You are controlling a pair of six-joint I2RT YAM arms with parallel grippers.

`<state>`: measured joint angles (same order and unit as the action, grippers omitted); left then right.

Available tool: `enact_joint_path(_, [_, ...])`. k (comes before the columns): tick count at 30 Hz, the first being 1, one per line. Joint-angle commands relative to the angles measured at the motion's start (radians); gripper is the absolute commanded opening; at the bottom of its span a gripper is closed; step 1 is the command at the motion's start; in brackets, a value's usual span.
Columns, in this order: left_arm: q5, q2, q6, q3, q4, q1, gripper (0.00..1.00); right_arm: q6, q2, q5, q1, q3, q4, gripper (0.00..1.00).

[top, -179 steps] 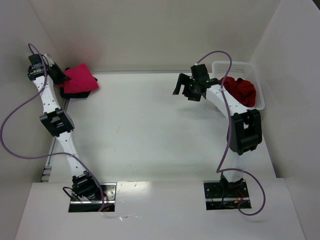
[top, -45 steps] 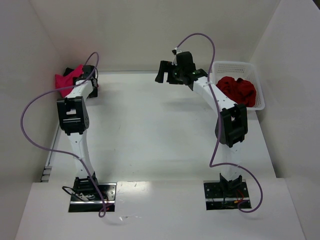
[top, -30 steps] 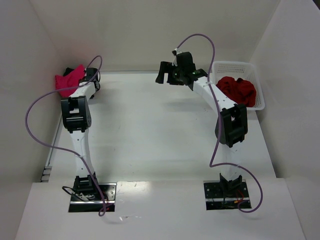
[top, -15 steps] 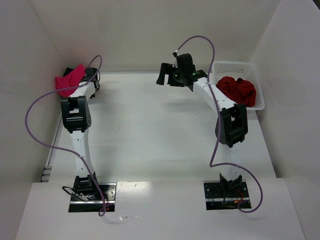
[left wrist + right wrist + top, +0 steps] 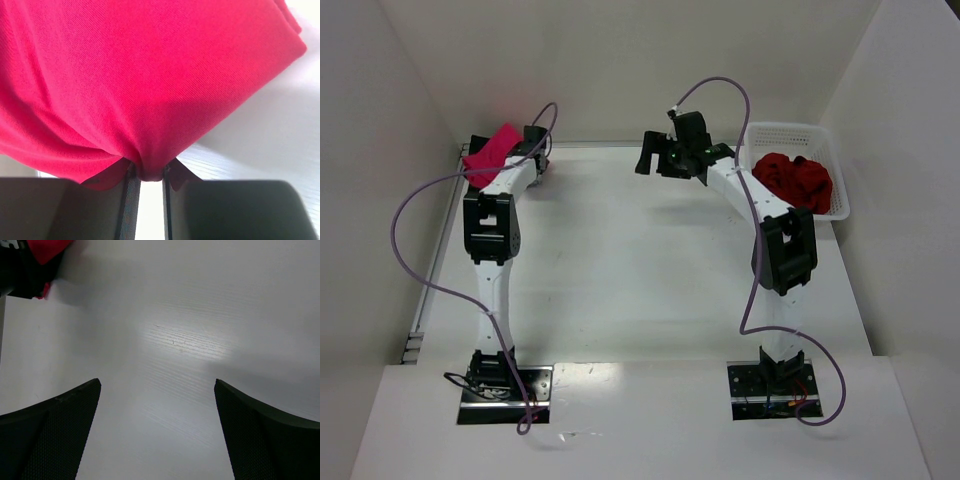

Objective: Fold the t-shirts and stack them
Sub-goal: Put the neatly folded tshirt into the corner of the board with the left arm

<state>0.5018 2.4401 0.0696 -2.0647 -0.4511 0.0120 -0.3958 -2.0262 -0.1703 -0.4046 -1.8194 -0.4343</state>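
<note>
2 arms, overhead: crimson-pink t-shirt (image 5: 490, 155) at tabletop's far-left corner; dark red t-shirts (image 5: 798, 180) in basket (image 5: 790, 128), far-right corner.
Left wrist: left gripper (image 5: 147, 172) clamped on crimson-pink t-shirt.
Right wrist: right gripper (image 5: 156, 390) agape, empty.
Step, likely: straightening t-shirt on far-left stack; next, let go of it.

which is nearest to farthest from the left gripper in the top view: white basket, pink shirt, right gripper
1. pink shirt, far left corner, pinched in the left gripper
2. right gripper, open, back middle
3. white basket, far right corner
</note>
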Motion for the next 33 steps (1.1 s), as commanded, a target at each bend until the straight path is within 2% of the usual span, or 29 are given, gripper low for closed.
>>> enact_joint_path(1, [-0.019, 0.025, -0.028, -0.038, -0.008, 0.000, 0.17, -0.003, 0.075, 0.017, 0.012, 0.020, 0.031, 1.00])
enact_joint_path(4, [-0.008, 0.025, -0.056, -0.038, -0.018, -0.010, 0.21, -0.003, 0.075, 0.017, 0.012, 0.020, 0.040, 1.00])
enact_joint_path(6, [0.001, 0.013, -0.077, -0.038, -0.029, -0.010, 0.33, -0.003, 0.075, 0.017, 0.012, 0.029, 0.040, 1.00])
enact_joint_path(9, [0.012, -0.015, -0.125, -0.038, -0.061, -0.021, 0.59, -0.003, 0.075, 0.017, 0.012, 0.029, 0.040, 1.00])
enact_joint_path(10, [0.012, -0.042, -0.134, -0.029, -0.061, -0.021, 0.75, -0.003, 0.075, 0.017, 0.012, 0.029, 0.040, 1.00])
enact_joint_path(14, [-0.034, -0.130, -0.177, -0.047, -0.099, -0.032, 0.98, -0.003, 0.075, 0.008, 0.012, 0.029, 0.040, 1.00])
enact_joint_path(20, [-0.212, -0.260, -0.254, -0.081, -0.147, -0.086, 1.00, -0.003, 0.084, -0.001, 0.012, 0.029, 0.049, 1.00])
enact_joint_path(22, [-0.274, -0.301, -0.302, -0.081, -0.159, -0.141, 1.00, 0.006, 0.103, -0.001, 0.012, 0.029, 0.060, 1.00])
enact_joint_path(24, [-0.434, -0.331, -0.349, -0.046, -0.140, -0.226, 1.00, 0.006, 0.112, -0.001, 0.012, 0.038, 0.069, 1.00])
enact_joint_path(28, [-0.649, -0.377, -0.468, 0.099, -0.029, -0.341, 1.00, 0.015, 0.155, -0.001, 0.012, 0.083, 0.091, 1.00])
enact_joint_path(33, [-0.906, -0.377, -0.637, 0.300, 0.190, -0.443, 1.00, 0.015, 0.204, 0.018, 0.021, 0.155, 0.111, 1.00])
